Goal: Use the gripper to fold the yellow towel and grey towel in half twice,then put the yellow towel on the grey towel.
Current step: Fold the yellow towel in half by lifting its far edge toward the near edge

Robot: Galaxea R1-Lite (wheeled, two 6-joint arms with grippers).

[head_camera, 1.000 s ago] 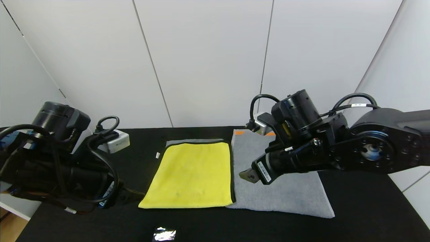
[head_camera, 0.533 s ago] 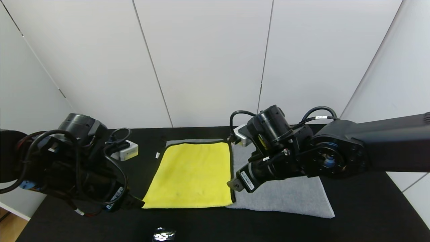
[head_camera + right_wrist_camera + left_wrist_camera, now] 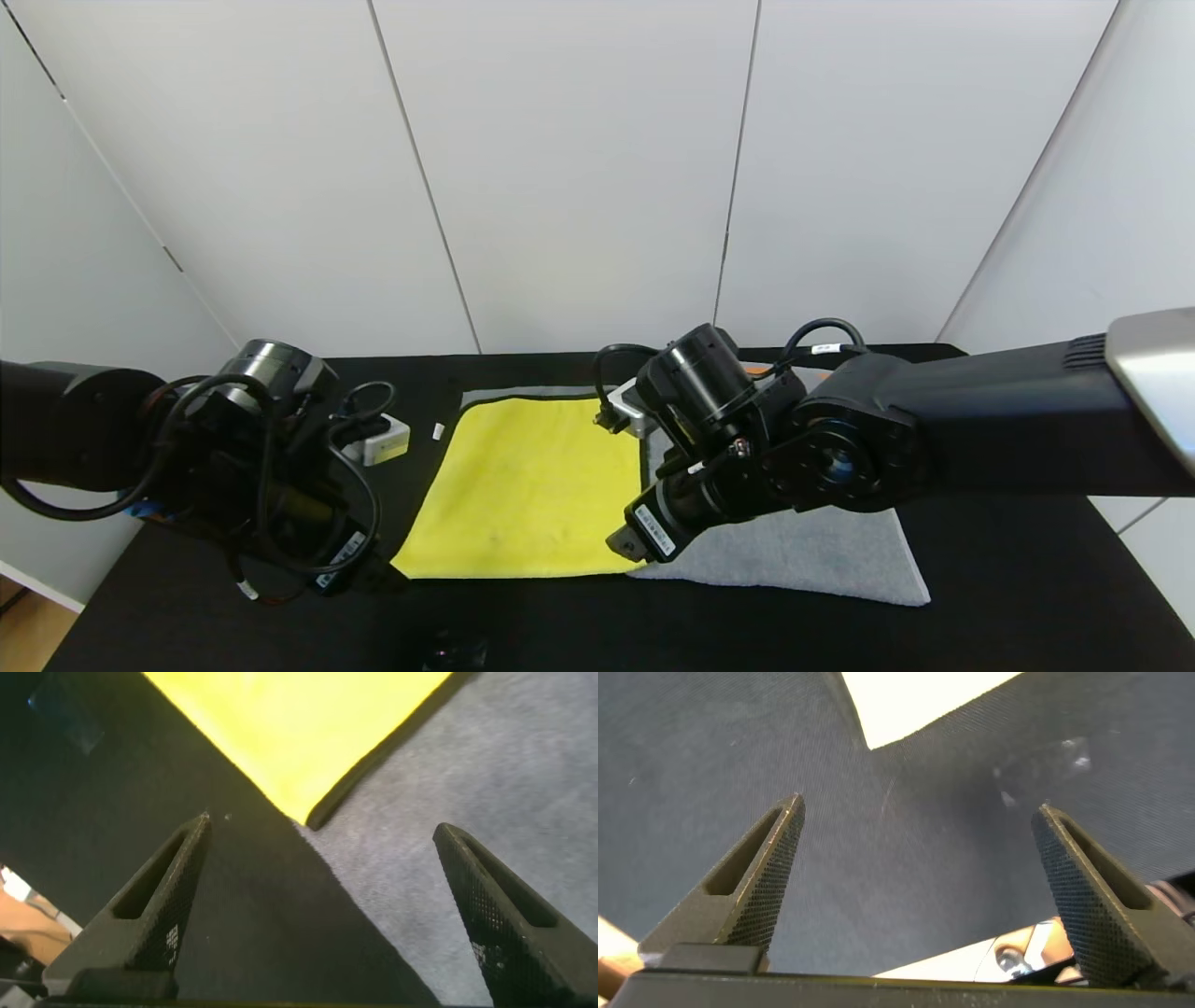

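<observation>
Both grippers descend wide open on the yellow towel (image 3: 532,485), spread mid-bench with its right edge lapping the grey towel (image 3: 803,551): the left gripper (image 3: 378,574) at its near-left corner, the right gripper (image 3: 624,548) at its near-right, apparently poised to pinch both for a fold.

The yellow towel (image 3: 527,485) is soft plush cloth with black edging, the grey towel (image 3: 803,551) nubbly terry, both on a matt black woven tablecloth (image 3: 1008,597).
</observation>
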